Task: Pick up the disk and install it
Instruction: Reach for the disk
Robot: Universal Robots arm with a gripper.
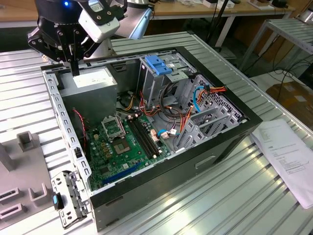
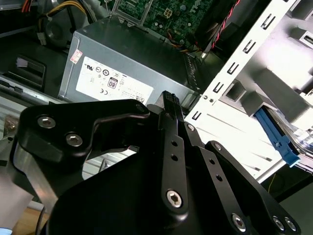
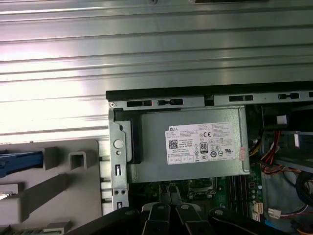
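Nearest me, over the ribbed metal table (image 1: 230, 196), an attached metal bracket (image 1: 68, 200) with a blue tab sticks out from near the corner of the open computer case (image 1: 195, 161). A stack of printed sheets (image 1: 288, 152) rests off to the exterior view's right. On the exterior view's left a grey fixture (image 1: 22, 169) sits on the table outside the case. In the second wrist view the disk (image 2: 277, 138) lies against that fixture, beyond the case's pale side wall (I can make out 1 blue side rail and a sliver of silver metal, no more). Inside the case a green motherboard (image 1: 122, 147) covers the floor. Farther back a metal drive cage (image 1: 156, 85) stands upright with a blue latch (image 1: 156, 65) on top. In the far corner sits the grey power supply (image 1: 93, 81) with its white sticker. The gripper (image 1: 75, 72) hangs over that power supply, near the case wall, its 2 fingers pressed together with nothing between them, well apart from the disk. Wooden benches (image 1: 195, 7) stand behind.
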